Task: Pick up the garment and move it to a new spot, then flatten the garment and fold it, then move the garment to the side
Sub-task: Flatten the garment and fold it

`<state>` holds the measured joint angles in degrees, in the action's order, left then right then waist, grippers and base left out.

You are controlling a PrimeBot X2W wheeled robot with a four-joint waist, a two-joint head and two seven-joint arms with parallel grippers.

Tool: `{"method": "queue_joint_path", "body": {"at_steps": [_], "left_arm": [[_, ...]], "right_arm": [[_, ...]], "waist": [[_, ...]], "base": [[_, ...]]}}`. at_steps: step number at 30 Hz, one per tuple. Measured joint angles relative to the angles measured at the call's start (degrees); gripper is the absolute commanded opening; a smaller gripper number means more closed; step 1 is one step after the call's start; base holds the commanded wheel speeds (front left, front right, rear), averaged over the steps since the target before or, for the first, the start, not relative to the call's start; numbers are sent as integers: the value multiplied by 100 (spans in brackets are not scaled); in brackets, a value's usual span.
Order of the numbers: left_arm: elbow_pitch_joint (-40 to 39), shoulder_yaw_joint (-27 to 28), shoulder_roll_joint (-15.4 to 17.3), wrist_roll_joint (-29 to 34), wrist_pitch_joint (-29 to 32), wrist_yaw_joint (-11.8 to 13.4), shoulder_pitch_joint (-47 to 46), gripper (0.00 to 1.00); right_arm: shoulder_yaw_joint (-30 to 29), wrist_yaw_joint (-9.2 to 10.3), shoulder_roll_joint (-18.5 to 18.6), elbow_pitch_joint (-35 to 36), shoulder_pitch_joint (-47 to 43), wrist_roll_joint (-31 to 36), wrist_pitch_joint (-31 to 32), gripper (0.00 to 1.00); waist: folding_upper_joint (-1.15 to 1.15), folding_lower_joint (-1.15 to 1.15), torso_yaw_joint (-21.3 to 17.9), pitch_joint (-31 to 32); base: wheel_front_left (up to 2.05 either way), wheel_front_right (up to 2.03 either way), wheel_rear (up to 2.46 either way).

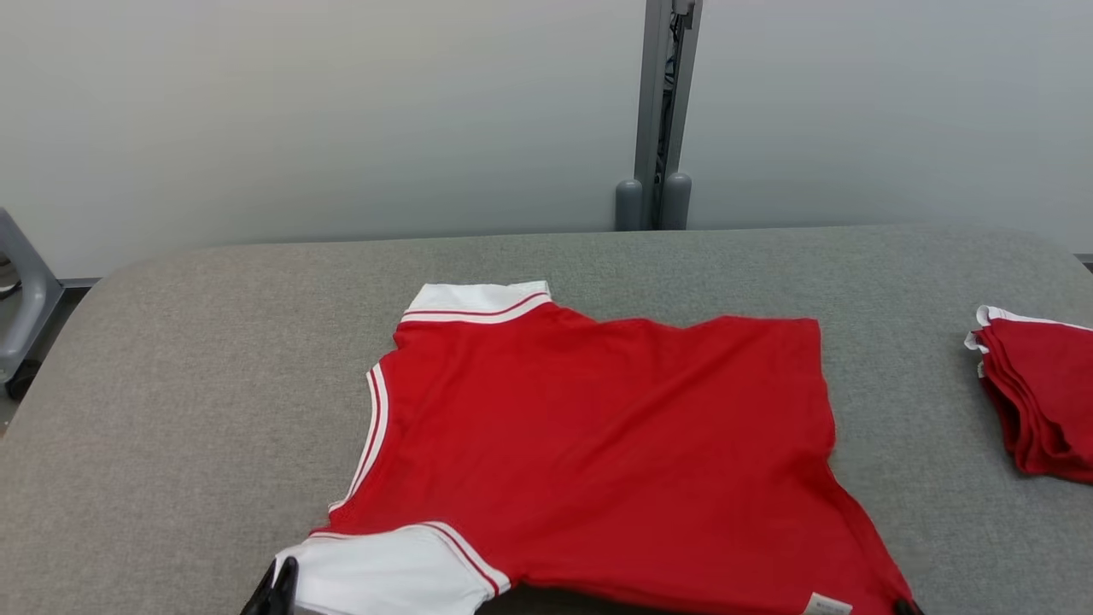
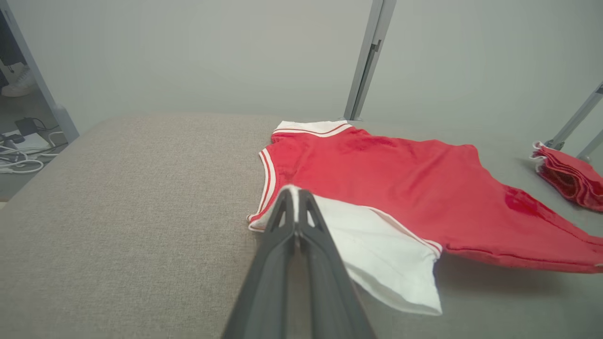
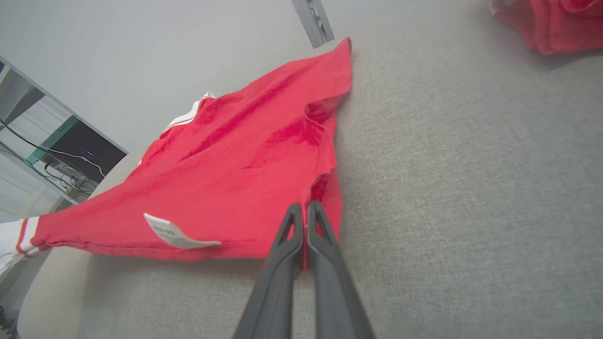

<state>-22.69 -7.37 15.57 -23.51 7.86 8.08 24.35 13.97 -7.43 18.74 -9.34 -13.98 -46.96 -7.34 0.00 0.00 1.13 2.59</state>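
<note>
The garment (image 1: 598, 444) is a red shirt with a white collar and white sleeves, spread across the grey table (image 1: 171, 359). Its far part lies on the cloth surface, and its near edge is lifted, with a shadow beneath it. My left gripper (image 2: 296, 192) is shut on the edge of the near white sleeve (image 2: 386, 254), and it appears at the lower left in the head view (image 1: 277, 589). My right gripper (image 3: 305, 208) is shut on the red hem corner beside a white label (image 3: 174, 233). Its dark tip peeks in at the head view's bottom edge (image 1: 905, 608).
A stack of folded red garments (image 1: 1037, 393) sits at the table's right edge. A grey post (image 1: 657, 120) stands behind the table against the pale wall. Cables and equipment lie on the floor to the left (image 2: 21, 153).
</note>
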Motion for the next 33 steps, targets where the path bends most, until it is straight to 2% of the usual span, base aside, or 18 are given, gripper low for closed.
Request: {"method": "queue_joint_path", "body": {"at_steps": [9,15,21,33], "left_arm": [[-588,-11,103,26,602,244,242,0],[-537,7,153,12,672,248,195,0],[-38,-69,215,-124,628,-54,-481,0],[1757,-44,197,-437,214,-689,-2641,0]], "right_arm": [[-813,1,-533,829,-788,790,877,0],[-1110,0,-853,1089,-873,1074,1311,0],[-1232,1,-1141,1088,-498,1053,1541,0],[-1044,1,-1101,481,1093,956,1377,0]], "waist": [[0,0,18,31],[0,0,-19,-106],[0,0,-68,-352],[0,0,-137,-1124]], "base": [[0,0,0],[0,0,0],[0,0,0],[0,0,0]]}}
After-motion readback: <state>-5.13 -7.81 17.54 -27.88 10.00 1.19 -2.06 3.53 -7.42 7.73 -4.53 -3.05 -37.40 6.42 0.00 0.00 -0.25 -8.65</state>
